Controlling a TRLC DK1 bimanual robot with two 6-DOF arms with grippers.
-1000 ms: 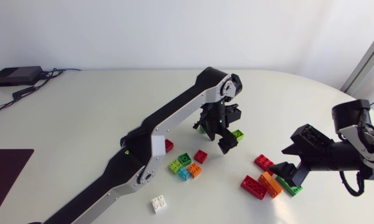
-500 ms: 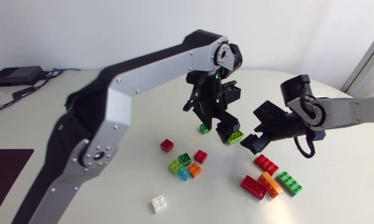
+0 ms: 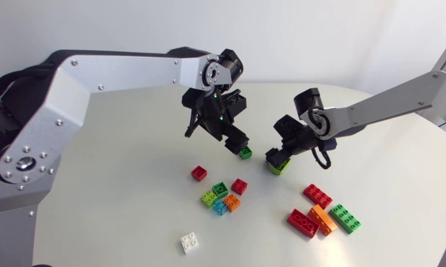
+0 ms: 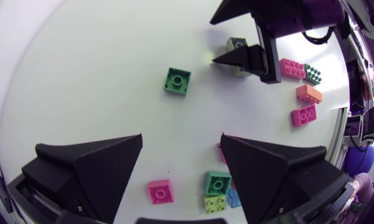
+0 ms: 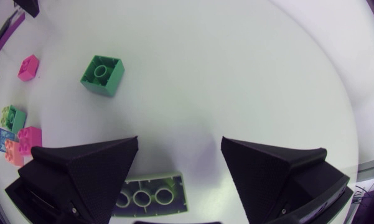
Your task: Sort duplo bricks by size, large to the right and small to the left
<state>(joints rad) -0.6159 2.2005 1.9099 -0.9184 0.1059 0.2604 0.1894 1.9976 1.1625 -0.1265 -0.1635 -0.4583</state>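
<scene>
1. Table: a white surface that carries all the bricks.
2. Left arm: enters from the left and spans above the table to the centre, with its wrist turned downward.
3. Right arm: enters from the right and slopes down toward the centre.
4. Left gripper: hangs above the table centre. It is released, with the fingers spread wide and nothing between them.
5. Right gripper: sits low over the table, just right of the left gripper. It is released, and its fingers straddle the lime brick.
6. Long bricks: these form a group at the near right.
   - A long red brick lies farthest.
   - A second long red brick, a long orange brick and a long green brick lie side by side nearer.
7. Lime brick: lies on the table at the centre, studs down, under the right gripper. In the right wrist view it lies close to one finger, with a clear gap to the other.
8. Green brick: lies on the table just left of the lime brick, ahead of the left gripper and apart from both its fingers.
9. Small bricks: these form a cluster near the centre.
   - It holds a small red brick, a small dark-green brick and a second small red brick.
   - It also holds a small lime brick, a small blue brick and a small orange brick.
10. White brick: lies alone, nearer than the cluster.
</scene>
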